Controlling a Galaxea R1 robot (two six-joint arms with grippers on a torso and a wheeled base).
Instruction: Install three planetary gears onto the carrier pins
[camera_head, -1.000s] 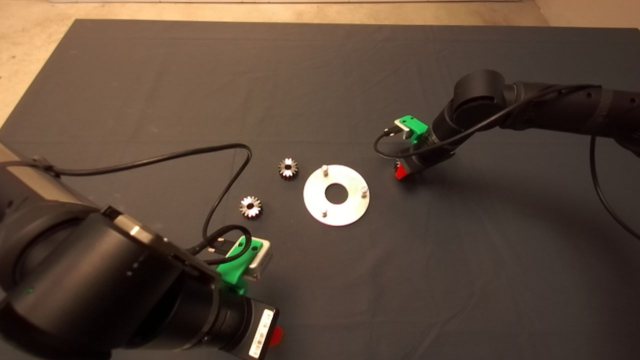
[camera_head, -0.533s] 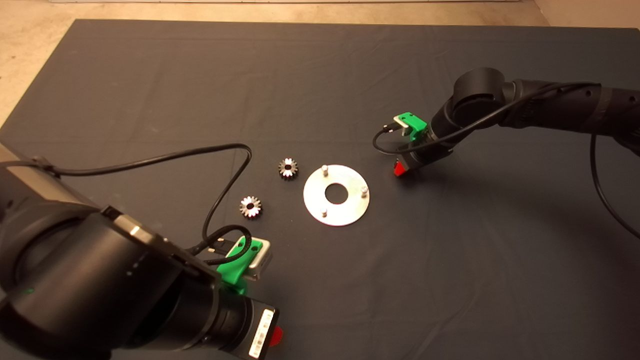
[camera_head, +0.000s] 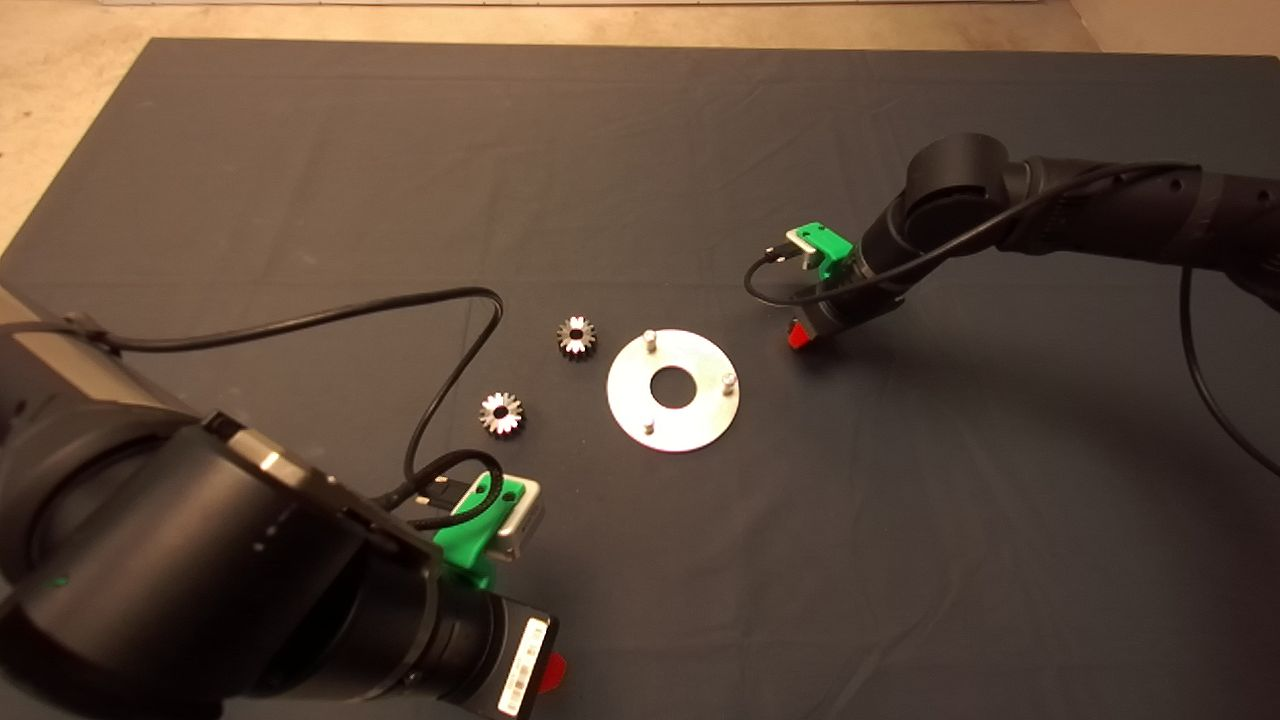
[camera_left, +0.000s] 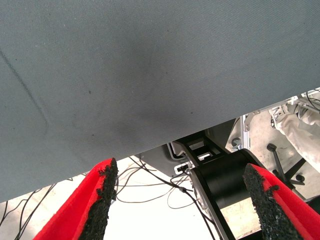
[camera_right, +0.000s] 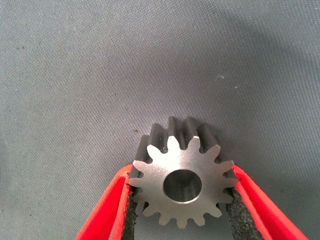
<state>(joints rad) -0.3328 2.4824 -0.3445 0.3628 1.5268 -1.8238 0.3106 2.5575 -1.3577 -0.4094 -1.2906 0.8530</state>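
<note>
A flat silver disc (camera_head: 690, 415) with a centre hole lies mid-mat, with three bare carrier pins (camera_head: 649, 338), (camera_head: 729, 381), (camera_head: 649, 425). Two planetary gears lie left of it: one (camera_head: 576, 336) near the disc, one (camera_head: 501, 413) further left. My right gripper (camera_head: 797, 336) is just right of the disc, low over the mat. In the right wrist view it (camera_right: 182, 187) is shut on the third gear (camera_right: 182, 172), a pad on each side of its teeth. My left gripper (camera_left: 177, 200) is parked at the mat's near edge, open and empty.
The left arm's black cable (camera_head: 440, 380) loops over the mat close to the two loose gears. Beige floor (camera_head: 60, 90) borders the mat at the far left. Past the mat's edge the left wrist view shows cables and a stand (camera_left: 215, 170).
The right gripper has shifted very slightly and closed on the gear. The left arm, disc and two loose gears have not moved.
</note>
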